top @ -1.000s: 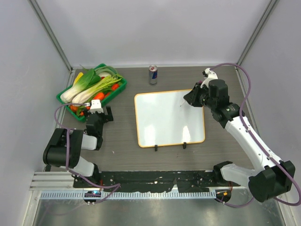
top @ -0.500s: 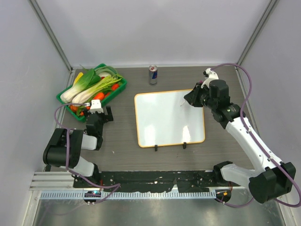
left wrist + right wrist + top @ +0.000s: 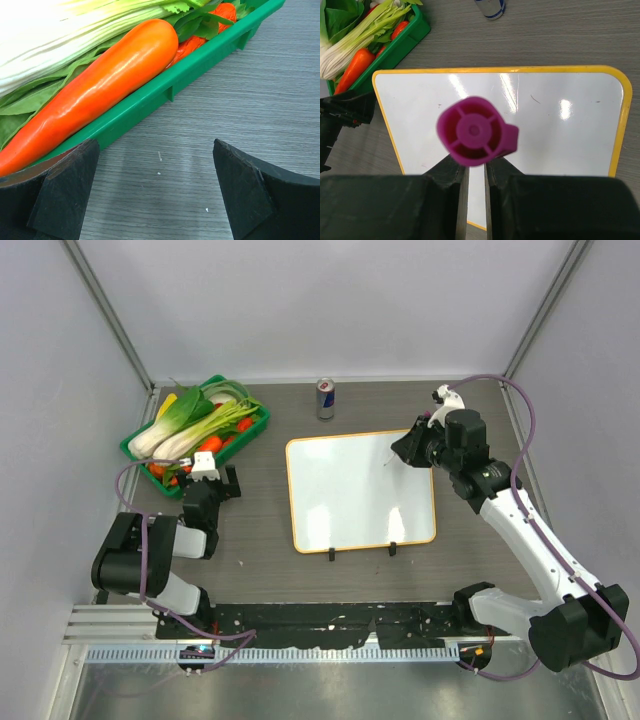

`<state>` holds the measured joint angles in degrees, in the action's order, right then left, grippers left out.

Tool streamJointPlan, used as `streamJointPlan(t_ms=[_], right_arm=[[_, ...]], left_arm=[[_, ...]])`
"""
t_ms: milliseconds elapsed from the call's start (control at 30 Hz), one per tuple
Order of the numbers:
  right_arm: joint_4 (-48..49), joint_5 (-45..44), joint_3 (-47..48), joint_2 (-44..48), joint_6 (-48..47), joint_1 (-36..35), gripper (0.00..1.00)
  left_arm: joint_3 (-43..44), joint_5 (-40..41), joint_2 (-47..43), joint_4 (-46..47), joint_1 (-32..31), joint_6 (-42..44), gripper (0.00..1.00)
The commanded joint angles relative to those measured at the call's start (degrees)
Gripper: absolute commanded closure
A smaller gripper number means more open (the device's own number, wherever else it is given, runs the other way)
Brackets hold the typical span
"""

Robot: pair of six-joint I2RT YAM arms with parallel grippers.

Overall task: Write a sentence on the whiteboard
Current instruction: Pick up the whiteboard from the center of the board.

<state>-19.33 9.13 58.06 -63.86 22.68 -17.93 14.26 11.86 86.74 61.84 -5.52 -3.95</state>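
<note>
1. I counted one whiteboard point(image 3: 360, 490), lying flat mid-table between the two arms, with two black clips point(image 3: 331, 554) on its near edge.
2. One right gripper point(image 3: 474, 172) was over the board's far right corner, its jaws clamped on one magenta marker point(image 3: 476, 131).
3. One left gripper point(image 3: 155, 195) sat low over the table, just beside the tray, with its jaws wide apart and nothing between them.
4. One green tray point(image 3: 135, 447) sat far left, and one can point(image 3: 325, 398) stood beyond the board.
5. The greens and one long orange vegetable point(image 3: 100, 95) were cut off in the left wrist view, so I couldn't count the tray's contents.
6. The marker showed end-on with its tip hidden, so I couldn't tell whether it touched the board.
7. On the board's face I could make out only glare and tiny specks.
</note>
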Motion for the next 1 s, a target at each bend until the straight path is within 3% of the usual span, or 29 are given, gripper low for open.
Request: streamJointPlan(t_ms=[0, 967], right_arm=[[2.5, 0.6, 0.3, 0.4, 0.4, 0.1, 0.99], [2.7, 0.7, 0.4, 0.7, 0.4, 0.2, 0.99]], left_arm=[[1.3, -0.4, -0.8, 1.3, 0.4, 1.1, 0.00], [1.5, -0.9, -0.9, 0.8, 0.7, 1.0, 0.00]])
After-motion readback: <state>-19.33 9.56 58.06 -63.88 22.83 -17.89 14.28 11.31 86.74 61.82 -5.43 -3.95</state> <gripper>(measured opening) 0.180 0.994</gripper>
